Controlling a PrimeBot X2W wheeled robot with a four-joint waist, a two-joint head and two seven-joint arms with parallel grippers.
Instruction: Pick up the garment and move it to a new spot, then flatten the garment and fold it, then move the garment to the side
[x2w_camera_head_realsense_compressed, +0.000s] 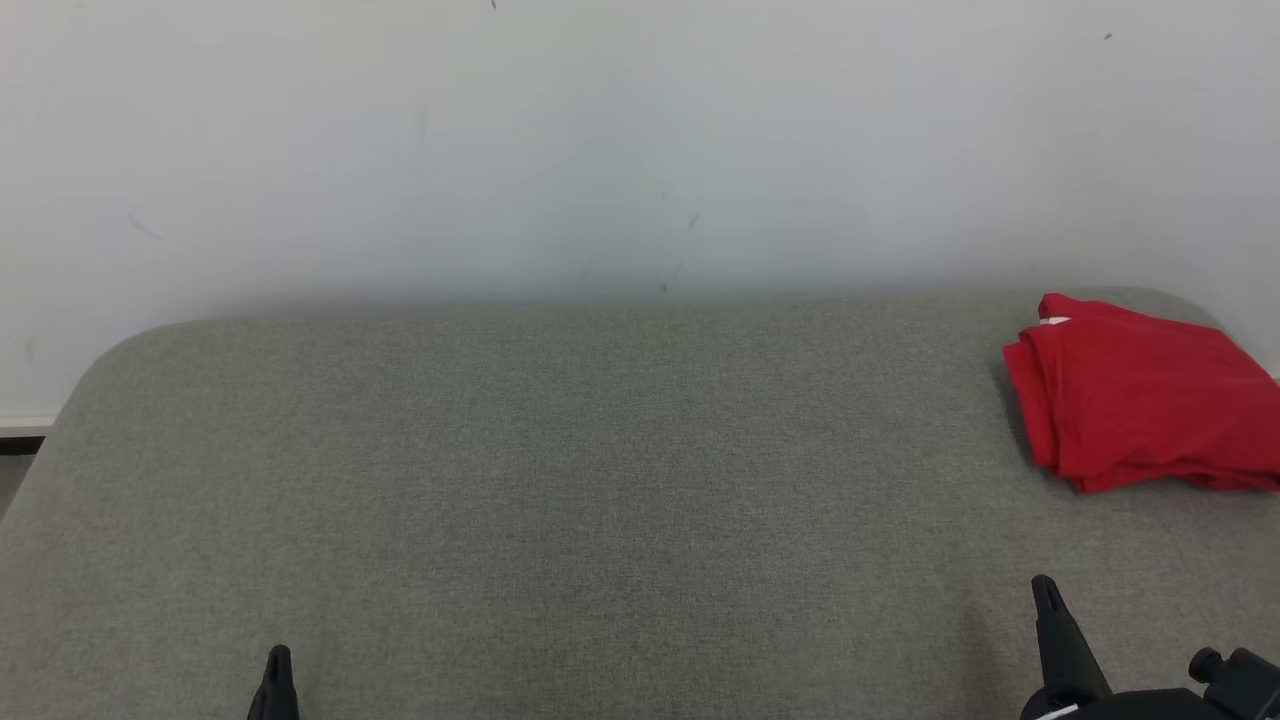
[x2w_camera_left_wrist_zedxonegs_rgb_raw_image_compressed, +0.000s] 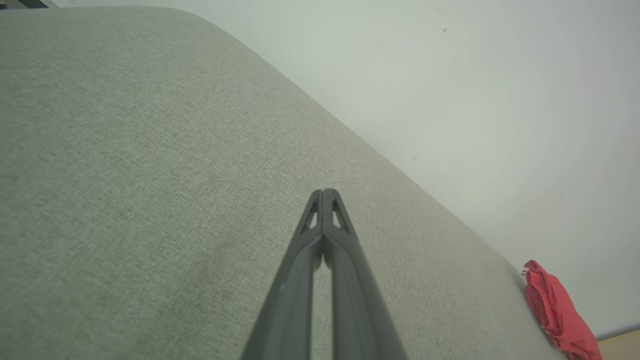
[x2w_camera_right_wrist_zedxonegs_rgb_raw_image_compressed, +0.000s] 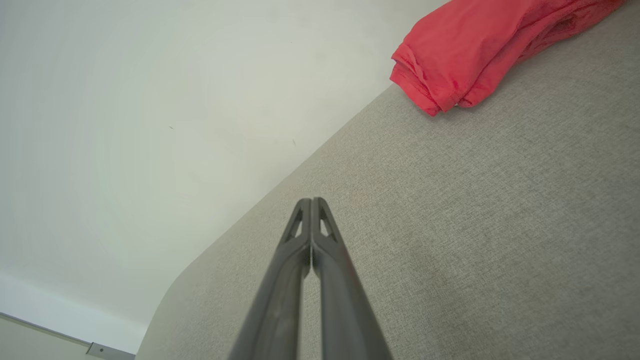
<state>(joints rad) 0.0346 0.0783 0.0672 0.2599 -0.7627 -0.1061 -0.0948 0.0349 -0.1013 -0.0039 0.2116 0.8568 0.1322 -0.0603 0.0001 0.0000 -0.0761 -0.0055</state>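
The red garment (x2w_camera_head_realsense_compressed: 1140, 400) lies folded at the far right corner of the table (x2w_camera_head_realsense_compressed: 600, 480), running off the right side of the head view. It is a flat, roughly square bundle of several layers. Stacked fold edges line the side facing the table's middle, and a few soft creases cross the top. The cloth looks thin and smooth. A small white tag (x2w_camera_head_realsense_compressed: 1053, 320) peeks out at the bundle's far corner.

The left gripper (x2w_camera_head_realsense_compressed: 278, 665) is over the table's near edge on the left. Its two dark fingers are pressed together tip to tip with nothing between them. The right gripper (x2w_camera_head_realsense_compressed: 1045, 590) is over the table's near edge on the right, fingers likewise closed on each other and empty, well apart from the garment. Neither tip touches the table. The fingers are slim and tapering, with small triangular cut-outs just below the tips.

The table is covered in matt grey-green woven fabric with a fine grain, and its far corners are rounded. Behind its far edge stands a plain white wall (x2w_camera_head_realsense_compressed: 600, 140) with a few faint dark scuffs.
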